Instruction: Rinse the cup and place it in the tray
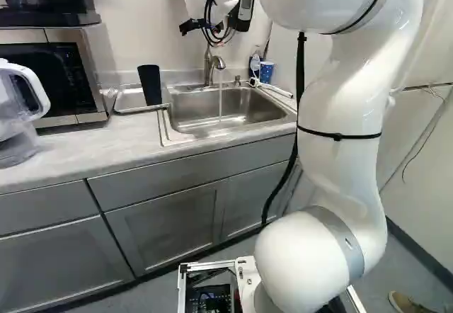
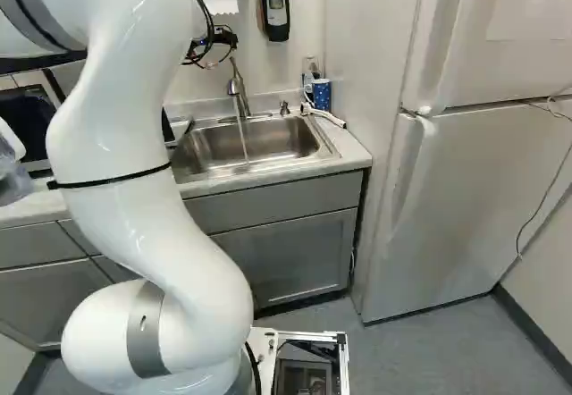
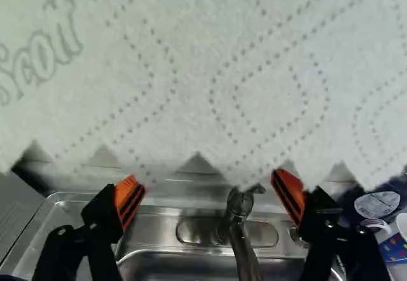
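The hand (image 1: 210, 27), at the upper middle of the left base view, has its two fingers spread wide, with nothing gripped between their orange pads (image 3: 129, 199). In the wrist view a white sheet of paper towel (image 3: 191, 71) hangs close ahead of it (it fills most of what the hand can see), and the faucet (image 3: 238, 220) shows lower down, in the gap between the fingers but not touched by either. The arm (image 1: 340, 157) rises right of the middle of the left base view and bends over toward the wall.

Under the faucet, water (image 1: 220, 102) runs in a thin stream into the steel sink (image 1: 251, 106). Just beside the sink, left of centre in the left base view, the black cup (image 1: 149, 84) stands in the tray (image 1: 126, 102), its wider end up. On the other side of the sink, at the upper middle of the right base view, a blue dotted cup (image 2: 322, 95) stands beside a bottle (image 2: 309, 73) (the two both show plainly from the left).

The grey surface (image 1: 85, 139) carries a microwave (image 1: 60, 79) and a clear jug (image 1: 15, 111) toward the left edge of the left base view. A tall fridge (image 2: 447, 207) takes up the right side of the right base view.
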Available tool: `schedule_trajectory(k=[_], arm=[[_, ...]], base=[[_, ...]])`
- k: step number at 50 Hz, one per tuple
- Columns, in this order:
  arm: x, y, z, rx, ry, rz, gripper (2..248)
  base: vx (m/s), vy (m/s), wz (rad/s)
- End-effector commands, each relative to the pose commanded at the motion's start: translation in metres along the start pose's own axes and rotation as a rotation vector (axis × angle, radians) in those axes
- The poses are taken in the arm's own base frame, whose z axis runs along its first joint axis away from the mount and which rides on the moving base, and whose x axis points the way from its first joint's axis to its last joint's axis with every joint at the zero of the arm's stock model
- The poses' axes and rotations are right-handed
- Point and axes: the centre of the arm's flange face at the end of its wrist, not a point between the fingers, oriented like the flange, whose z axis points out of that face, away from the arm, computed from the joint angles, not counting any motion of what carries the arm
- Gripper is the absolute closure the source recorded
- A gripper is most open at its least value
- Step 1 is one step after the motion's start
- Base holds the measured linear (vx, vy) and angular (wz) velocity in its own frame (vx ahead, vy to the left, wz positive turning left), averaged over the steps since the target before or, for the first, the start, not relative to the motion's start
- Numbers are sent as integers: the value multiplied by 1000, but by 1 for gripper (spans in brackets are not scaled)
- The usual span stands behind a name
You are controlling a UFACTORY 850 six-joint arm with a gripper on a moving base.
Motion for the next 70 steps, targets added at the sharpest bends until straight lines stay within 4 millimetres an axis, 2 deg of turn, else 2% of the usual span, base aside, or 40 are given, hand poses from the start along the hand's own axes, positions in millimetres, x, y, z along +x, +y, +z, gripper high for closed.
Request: schedule_trajectory(k=[11,34,70], arm=[[-2,1,3,-3,-30,0,3],[4,-5,26,3,-24,-3,3],[-1,-9,30,8,-34,-5,3]], base=[[0,0,0],[0,0,0],[0,0,0]])
